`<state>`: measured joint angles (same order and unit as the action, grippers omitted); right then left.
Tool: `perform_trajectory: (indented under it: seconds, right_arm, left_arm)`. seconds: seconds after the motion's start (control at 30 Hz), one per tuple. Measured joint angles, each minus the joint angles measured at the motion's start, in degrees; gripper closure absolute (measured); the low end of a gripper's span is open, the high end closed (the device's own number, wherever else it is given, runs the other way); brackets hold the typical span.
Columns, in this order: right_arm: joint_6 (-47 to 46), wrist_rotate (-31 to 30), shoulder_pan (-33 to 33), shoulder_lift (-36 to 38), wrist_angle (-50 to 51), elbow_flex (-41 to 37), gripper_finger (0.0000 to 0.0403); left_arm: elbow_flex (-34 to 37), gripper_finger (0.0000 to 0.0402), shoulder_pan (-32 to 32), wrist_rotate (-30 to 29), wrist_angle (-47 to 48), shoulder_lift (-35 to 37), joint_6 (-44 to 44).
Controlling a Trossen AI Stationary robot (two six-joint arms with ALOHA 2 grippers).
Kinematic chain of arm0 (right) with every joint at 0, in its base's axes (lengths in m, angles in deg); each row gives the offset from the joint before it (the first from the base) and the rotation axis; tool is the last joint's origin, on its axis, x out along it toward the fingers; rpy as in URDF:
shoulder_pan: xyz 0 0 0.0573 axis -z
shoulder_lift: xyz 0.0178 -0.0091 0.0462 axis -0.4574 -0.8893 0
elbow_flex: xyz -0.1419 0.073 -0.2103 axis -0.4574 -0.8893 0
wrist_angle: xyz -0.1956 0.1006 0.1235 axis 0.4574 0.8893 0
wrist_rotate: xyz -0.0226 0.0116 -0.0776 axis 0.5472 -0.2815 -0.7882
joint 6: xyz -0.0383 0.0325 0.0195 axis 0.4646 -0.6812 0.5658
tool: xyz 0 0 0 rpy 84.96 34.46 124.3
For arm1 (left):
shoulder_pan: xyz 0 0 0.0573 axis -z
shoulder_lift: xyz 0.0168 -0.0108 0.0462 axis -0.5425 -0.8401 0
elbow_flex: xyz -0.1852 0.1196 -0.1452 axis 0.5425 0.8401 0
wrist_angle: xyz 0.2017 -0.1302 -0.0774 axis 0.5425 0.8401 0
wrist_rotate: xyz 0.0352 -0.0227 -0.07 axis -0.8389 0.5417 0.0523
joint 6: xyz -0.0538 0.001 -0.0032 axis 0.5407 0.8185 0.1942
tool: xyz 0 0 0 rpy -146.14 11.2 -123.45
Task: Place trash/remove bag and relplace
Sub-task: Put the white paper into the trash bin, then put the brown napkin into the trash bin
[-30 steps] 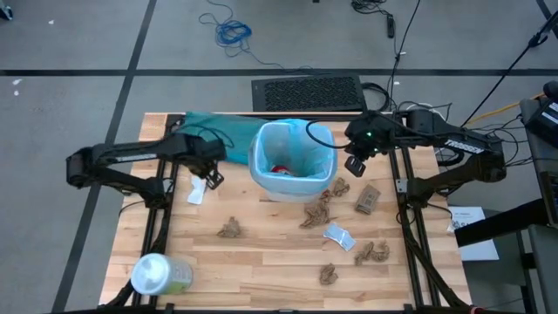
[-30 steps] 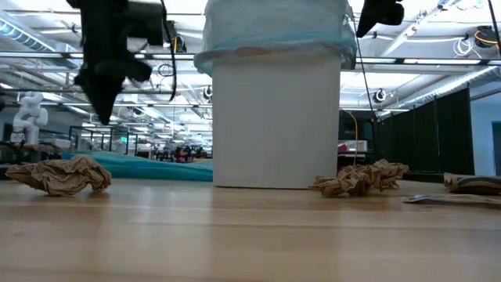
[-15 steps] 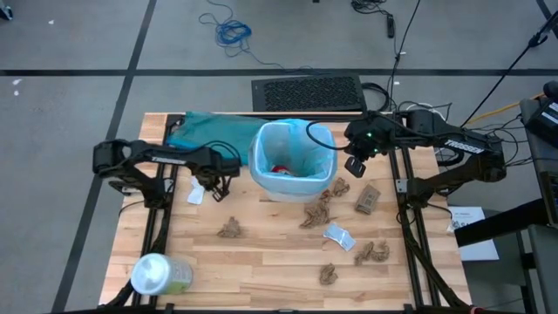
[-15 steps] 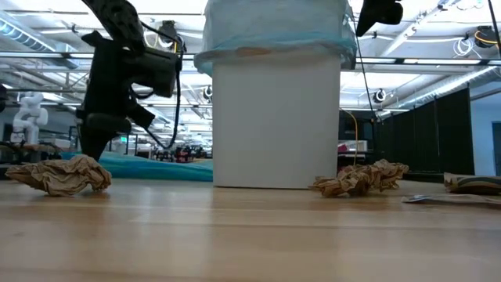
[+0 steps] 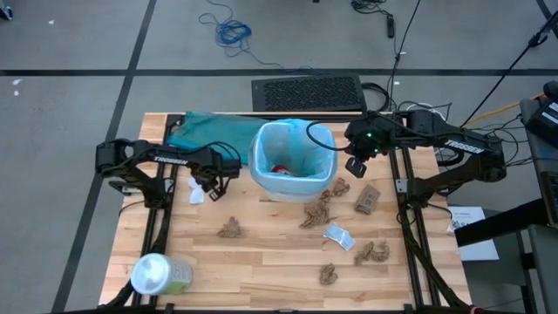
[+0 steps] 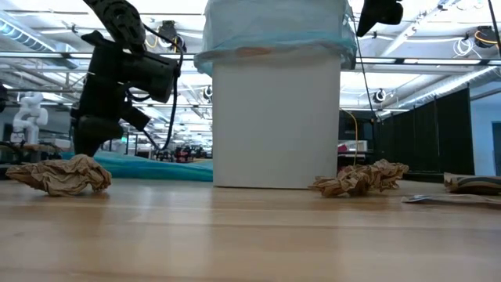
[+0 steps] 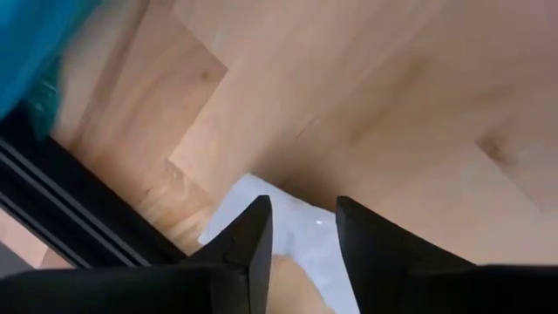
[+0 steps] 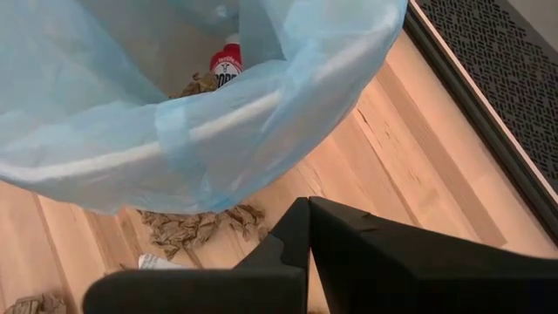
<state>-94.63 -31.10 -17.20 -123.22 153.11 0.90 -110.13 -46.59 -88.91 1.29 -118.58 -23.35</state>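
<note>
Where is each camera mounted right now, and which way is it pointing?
High: overhead, straight down; both arms, left pincer, right pincer, bin.
Low: table height, level; bin, brown wad, left arm.
Left wrist: down past open fingers at white scrap.
Right wrist: past shut fingers into blue bag, red bottle.
Shared: high and right wrist both show the bottle.

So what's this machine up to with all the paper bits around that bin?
It is clearing trash into a white bin lined with a pale blue bag. The left end effector is down over a white scrap beside the bin, fingers parted around it. The right end effector hangs shut by the bin's other side. A red bottle is already inside; brown paper wads lie on the table.
</note>
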Motion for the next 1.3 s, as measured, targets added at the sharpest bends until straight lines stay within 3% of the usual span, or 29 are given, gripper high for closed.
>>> perform_trajectory:
  seconds: [0.27,0.9,1.13,1.3]
  right_arm:
    - [0.0,0.0,0.0,0.0,0.0,0.0,0.0403]
    - [1.9,0.0,0.0,0.0,-0.3,0.0,0.0403]
    - [-3.7,0.5,0.0,0.0,2.8,-0.9,0.0403]
    - [-10.0,-1.3,-2.4,0.0,4.8,-5.7,0.0403]
  left_arm:
    - [0.0,0.0273,0.0,-4.7,-0.8,0.0,-0.1]
    - [5.2,0.0275,-0.1,-2.1,-0.6,0.0,2.8]
    - [5.2,0.0313,0.2,-3.0,-2.2,0.0,0.9]
    - [3.2,0.0372,1.7,-10.1,-2.2,0.0,-3.3]
